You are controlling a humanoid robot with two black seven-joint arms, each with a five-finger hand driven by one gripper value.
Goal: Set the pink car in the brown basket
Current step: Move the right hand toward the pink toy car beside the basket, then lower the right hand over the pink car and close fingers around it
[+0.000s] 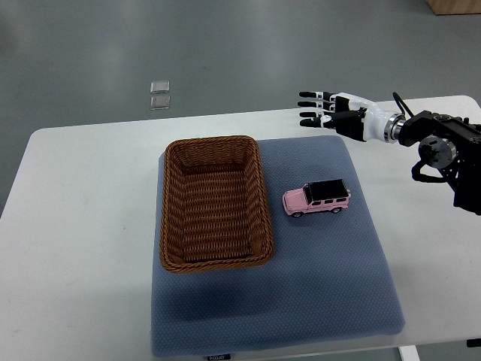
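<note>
Fingers (310, 107) of the right hand (338, 116) are held outstretched and empty, pointing left above the desk (83, 226), well apart from the car (317, 199) beside the basket (216, 203).

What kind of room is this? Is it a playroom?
Probably a robot test lab, not a playroom: a plain white table on a bare grey floor, a robot's right hand reaching in, and only a pink car and brown basket laid out.

White counter (83, 226) with rounded corners, standing on grey floor (225, 45). Directly on top, a blue-grey mat (331, 278); on the mat, brown basket (216, 203) left, pink car (317, 199) right.
</note>
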